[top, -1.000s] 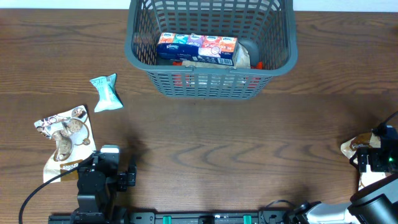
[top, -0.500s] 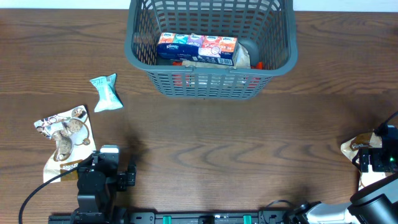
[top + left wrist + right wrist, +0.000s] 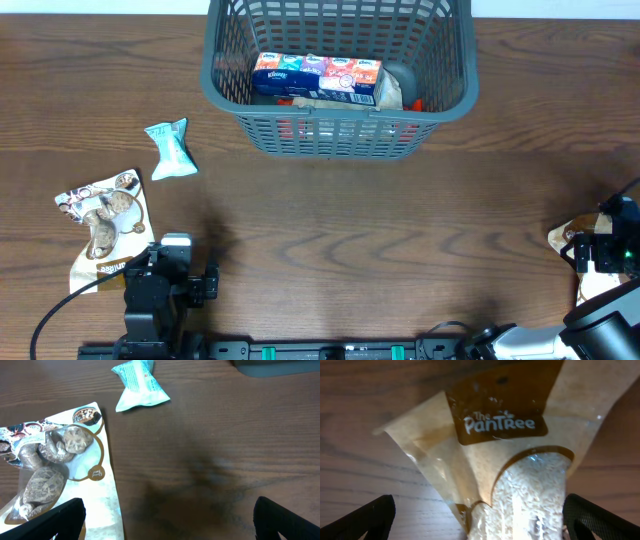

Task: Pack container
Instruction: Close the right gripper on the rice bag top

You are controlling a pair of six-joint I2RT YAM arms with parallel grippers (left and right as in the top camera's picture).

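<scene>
We see the container (image 3: 340,135), a dark grey lattice basket, at the far middle of the worktop (image 3: 330,230), its far rim cut by the top of the overhead view. Inside the container a tissue multipack (image 3: 316,78) lies across the far part of the floor. A brown pack (image 3: 390,92) sits just to its right, against the container's right side. Something red shows under them, too hidden to name.

Left of the container, and a bit nearer the robot, a teal snack pack (image 3: 170,149) lies flat on the wood, clear of the container wall. Further left of the container and nearer still lies a bag of dried mushrooms, flat, well apart from the container and near the teal pack.

The left gripper (image 3: 170,525) is on the near-left side of the container, well away from it. Its fingers are spread wide over bare wood, and the mushroom bag's corner lies just beside the left finger.

Far to the right of the container, at the worktop's right edge, lies a rice bag (image 3: 520,460) with a clear window and "The PanTree" on its label. The right gripper (image 3: 480,520) is over it with fingers spread wide. The bag lies between them, and we cannot tell if either finger touches it.
</scene>
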